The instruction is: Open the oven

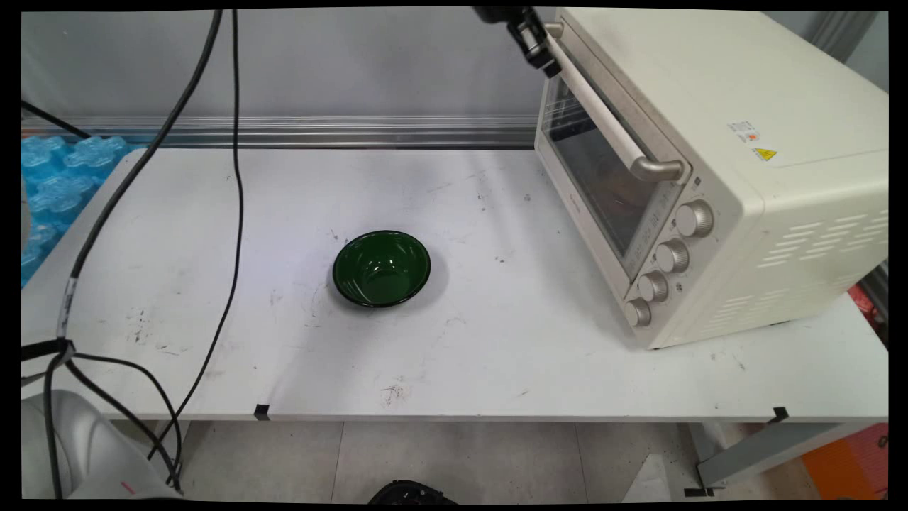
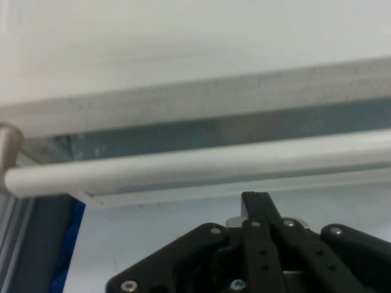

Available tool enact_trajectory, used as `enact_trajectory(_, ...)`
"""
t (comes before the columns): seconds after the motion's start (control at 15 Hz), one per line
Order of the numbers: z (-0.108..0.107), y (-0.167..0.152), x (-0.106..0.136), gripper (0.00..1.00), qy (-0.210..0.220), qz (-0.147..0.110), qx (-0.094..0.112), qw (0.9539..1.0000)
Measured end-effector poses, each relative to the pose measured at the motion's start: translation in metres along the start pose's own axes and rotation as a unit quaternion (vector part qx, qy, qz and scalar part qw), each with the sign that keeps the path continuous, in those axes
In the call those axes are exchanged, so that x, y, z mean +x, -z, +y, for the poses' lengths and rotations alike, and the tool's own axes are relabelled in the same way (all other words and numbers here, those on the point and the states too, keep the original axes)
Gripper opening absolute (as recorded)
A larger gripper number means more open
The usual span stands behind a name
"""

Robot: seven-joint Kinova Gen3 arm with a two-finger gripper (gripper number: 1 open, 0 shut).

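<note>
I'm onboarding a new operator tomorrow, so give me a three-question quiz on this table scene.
1. True or false: the green bowl has food in it.
2. The gripper is nearest which part of the toaster oven? A) the knobs B) the door handle C) the side vents
3. Fill in: the oven door is ____ (open/shut).

Key: 1 false, the bowl looks empty. 2 B; the hand view shows the handle bar just ahead of the fingers. 3 shut.

The table is evenly and brightly lit from above, soft shadows are cast beside the green bowl and the oven, glare is seen inside the bowl, and the oven handle is rendered blurred.
</note>
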Motion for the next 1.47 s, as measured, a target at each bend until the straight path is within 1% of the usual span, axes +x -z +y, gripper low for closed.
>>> enact_trajectory(0.4, 0.001, -0.002, 0.035, 0.0, 0.005, 0.011, 0.0, 0.9999)
enact_trajectory(0.6, 0.002, -0.007, 0.046, 0.0, 0.012, 0.018, -0.002, 0.9998)
enact_trajectory(0.93, 0.003, -0.02, 0.053, 0.0, 0.021, 0.019, -0.003, 0.9996)
enact_trajectory(1.47, 0.007, -0.035, 0.052, 0.0, 0.031, 0.013, -0.007, 0.9994)
